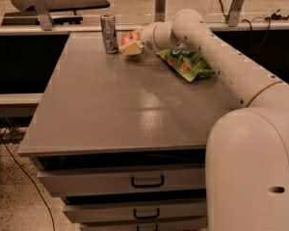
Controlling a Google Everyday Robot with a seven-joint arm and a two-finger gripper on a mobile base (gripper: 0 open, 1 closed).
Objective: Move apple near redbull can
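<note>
The silver-grey redbull can point(109, 33) stands upright near the far left part of the grey table point(111, 105). My gripper point(131, 44) is just right of the can, at the end of the white arm reaching in from the right. It is opening around the red-orange apple point(130, 36), which shows between the cream fingers point(130, 47) and sits a short gap from the can. The apple's lower part is hidden by the fingers, and I cannot tell whether it rests on the table.
A green snack bag point(187, 62) lies on the table right of the gripper, under the arm. Drawers with dark handles point(147, 182) are below the front edge. The robot's white body point(253, 172) fills the lower right.
</note>
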